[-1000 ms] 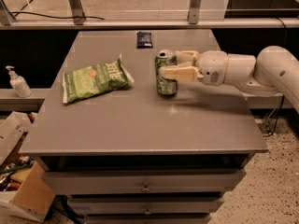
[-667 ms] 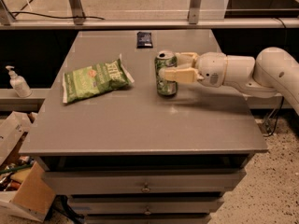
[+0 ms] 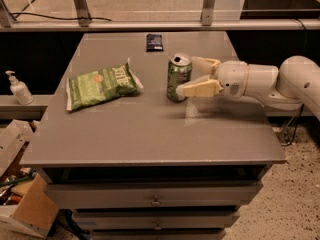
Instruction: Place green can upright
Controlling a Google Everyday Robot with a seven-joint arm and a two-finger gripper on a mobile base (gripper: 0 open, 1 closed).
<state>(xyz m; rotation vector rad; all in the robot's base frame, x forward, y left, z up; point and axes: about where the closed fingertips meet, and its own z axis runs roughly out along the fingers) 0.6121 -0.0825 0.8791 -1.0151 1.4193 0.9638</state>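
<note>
The green can stands upright near the middle of the table. My gripper reaches in from the right, its fingers spread on either side of the can. A chip bag lies well to the left and a small dark object sits behind, neither in the way. Since a second ago I have drawn back slightly and my fingers stand wider.

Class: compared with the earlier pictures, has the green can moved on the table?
No. The can stands upright in the same spot beside the chip bag, with the gripper around it.
</note>
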